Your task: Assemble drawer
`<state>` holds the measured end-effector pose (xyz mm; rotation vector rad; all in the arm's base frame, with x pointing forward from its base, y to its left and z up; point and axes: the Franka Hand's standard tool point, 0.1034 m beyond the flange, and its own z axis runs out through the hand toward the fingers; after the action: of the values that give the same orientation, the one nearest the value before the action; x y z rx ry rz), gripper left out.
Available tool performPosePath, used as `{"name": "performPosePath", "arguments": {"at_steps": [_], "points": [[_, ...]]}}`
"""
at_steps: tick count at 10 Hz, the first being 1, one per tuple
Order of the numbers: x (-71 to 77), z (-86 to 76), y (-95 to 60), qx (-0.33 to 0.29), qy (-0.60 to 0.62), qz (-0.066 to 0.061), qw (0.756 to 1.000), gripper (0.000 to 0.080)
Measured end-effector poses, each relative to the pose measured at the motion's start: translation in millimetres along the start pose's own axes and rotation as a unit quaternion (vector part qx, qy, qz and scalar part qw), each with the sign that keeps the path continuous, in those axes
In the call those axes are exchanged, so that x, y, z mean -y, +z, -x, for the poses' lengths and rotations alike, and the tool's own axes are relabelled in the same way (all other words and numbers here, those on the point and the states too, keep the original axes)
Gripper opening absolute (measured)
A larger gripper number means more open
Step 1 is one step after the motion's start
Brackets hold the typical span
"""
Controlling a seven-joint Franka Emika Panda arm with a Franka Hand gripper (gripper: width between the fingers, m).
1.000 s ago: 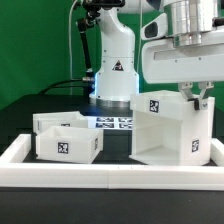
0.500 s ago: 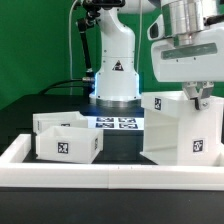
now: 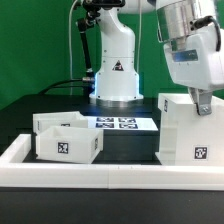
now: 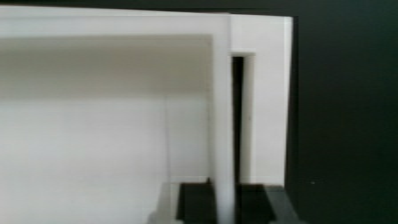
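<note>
The tall white drawer case [image 3: 185, 130] stands at the exterior view's right, behind the border wall, with square tags on its faces. My gripper [image 3: 203, 103] reaches down onto the case's top edge and is shut on one thin wall. In the wrist view that wall [image 4: 228, 120] runs between my two dark fingers [image 4: 196, 205], and the case's pale inside [image 4: 107, 120] lies beside it. Two small shallow trays sit at the exterior view's left, one in front [image 3: 65, 143] and one just behind it [image 3: 55, 122], both apart from the case.
The long low white border wall [image 3: 100, 175] runs along the front. The marker board [image 3: 120, 123] lies flat on the dark table between the trays and the case. The robot's white base [image 3: 115, 70] stands at the back.
The case has slid toward the exterior view's right and turned, so its open side no longer faces the camera. My gripper moved right with it. The trays have not moved.
</note>
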<state>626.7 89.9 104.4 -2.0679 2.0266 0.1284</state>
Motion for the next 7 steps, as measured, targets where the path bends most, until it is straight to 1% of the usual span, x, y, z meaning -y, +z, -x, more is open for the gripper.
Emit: {"name": "performPosePath", "arguments": {"at_steps": [2,5,7], "points": [[9.0,0.2,0.9,0.001,-0.001,-0.005,1.000,0.0041],[21.0,-1.2,0.7,0.003,-0.001,-0.006,1.000,0.0041],[20.8,-1.0,1.2,0.003,-0.006,-0.006,1.000,0.0041]]}}
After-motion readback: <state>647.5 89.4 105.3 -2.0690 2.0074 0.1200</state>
